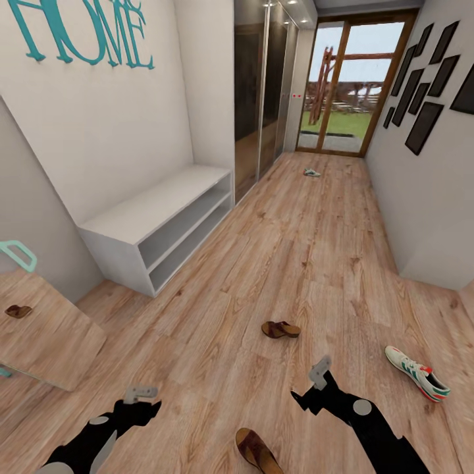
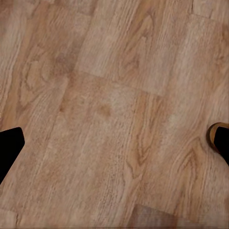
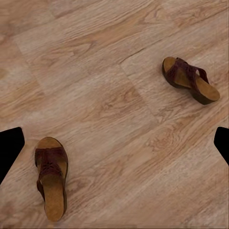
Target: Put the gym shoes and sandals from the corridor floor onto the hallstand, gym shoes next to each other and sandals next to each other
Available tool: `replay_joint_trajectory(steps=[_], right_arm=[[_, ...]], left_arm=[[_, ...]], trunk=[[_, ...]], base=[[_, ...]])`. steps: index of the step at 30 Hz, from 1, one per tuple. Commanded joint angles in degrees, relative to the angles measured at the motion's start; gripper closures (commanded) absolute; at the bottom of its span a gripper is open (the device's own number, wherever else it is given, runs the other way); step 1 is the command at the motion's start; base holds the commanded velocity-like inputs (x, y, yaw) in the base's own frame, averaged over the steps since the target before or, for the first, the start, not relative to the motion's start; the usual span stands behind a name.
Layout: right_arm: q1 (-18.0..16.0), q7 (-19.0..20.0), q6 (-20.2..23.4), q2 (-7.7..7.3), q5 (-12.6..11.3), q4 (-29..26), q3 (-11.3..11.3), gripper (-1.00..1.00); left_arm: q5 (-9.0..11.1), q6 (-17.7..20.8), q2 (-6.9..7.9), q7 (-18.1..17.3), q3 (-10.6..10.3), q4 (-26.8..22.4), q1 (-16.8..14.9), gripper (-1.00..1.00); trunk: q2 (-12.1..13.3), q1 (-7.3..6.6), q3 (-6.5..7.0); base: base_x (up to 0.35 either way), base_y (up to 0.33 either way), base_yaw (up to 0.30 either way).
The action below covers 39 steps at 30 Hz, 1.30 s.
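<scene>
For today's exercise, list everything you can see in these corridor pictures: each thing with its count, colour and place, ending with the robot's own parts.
Sandals: two, brown; one mid-floor, one near the bottom edge between the arms.
Gym shoes: two, white with green stripes; one on the floor at right, one far off near the glass door.
Corridor floor: one, light brown wood planks.
White bench: one, two open shelves, against the left wall.
HOME lettering: one, teal, left wall.
Picture frames: several, black, right wall.
Glass door: one, brown frame, far end.
Left gripper: grey, lower left, empty.
Right gripper: grey, lower right, empty.
</scene>
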Motion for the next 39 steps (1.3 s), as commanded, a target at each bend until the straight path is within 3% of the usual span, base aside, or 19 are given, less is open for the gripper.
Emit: replay_joint_trajectory(steps=[1,5,8,13,14,20,28,39], right_arm=[[0.0,0.2,0.3,-0.01,0.2,-0.1,0.0,-1.0],[0.0,0.4,0.4,0.0,0.2,3.3,0.0,-1.0],[0.0,0.5,0.4,0.02,0.1,6.7,0.0,-1.0],[0.0,0.5,0.3,0.03,0.1,8.1,0.0,-1.0],[0.0,0.6,0.4,0.18,0.0,8.5,0.3,-1.0],[-0.1,0.7,0.5,0.49,0.1,8.6,0.4,-1.0],[-0.1,0.7,0.5,0.55,0.2,8.7,0.3,-1.0],[-0.1,0.7,0.5,0.56,0.2,8.7,0.4,-1.0]], left_arm=[[-0.4,0.0,-0.01,-0.3,0.3,0.0,0.0,-1.0],[-0.5,-0.1,0.12,-0.4,-0.2,-0.3,0.1,-1.0],[-0.5,0.0,0.04,-0.4,-2.7,-0.4,0.0,-1.0],[-0.4,0.0,-0.14,-0.4,-4.9,-0.5,0.0,-1.0],[-0.4,0.9,-0.34,-7.1,-5.6,-2.0,-0.9,-1.0],[-0.3,2.1,-0.44,-8.2,-5.6,-4.8,-1.7,-1.0],[-0.2,7.4,-0.94,-8.5,-5.6,-6.9,-2.4,-1.0],[-0.3,9.1,-1.05,-8.5,-5.7,-10.5,-2.5,-1.0]], trunk=[[0.0,0.0,-0.05],[0.0,0.0,-0.05],[0.0,0.0,-0.05],[0.0,0.0,-0.05],[-0.4,0.22,-0.22],[-2.8,1.53,-1.34],[-6.0,3.29,-3.16],[-10.5,5.71,-6.05]], base=[[0.0,0.0,0.0],[0.0,0.0,0.0],[0.0,0.0,0.0],[0.0,0.0,0.0],[0.0,0.0,0.0],[0.0,0.0,0.0],[0.0,0.0,0.0],[0.0,0.0,0.0]])
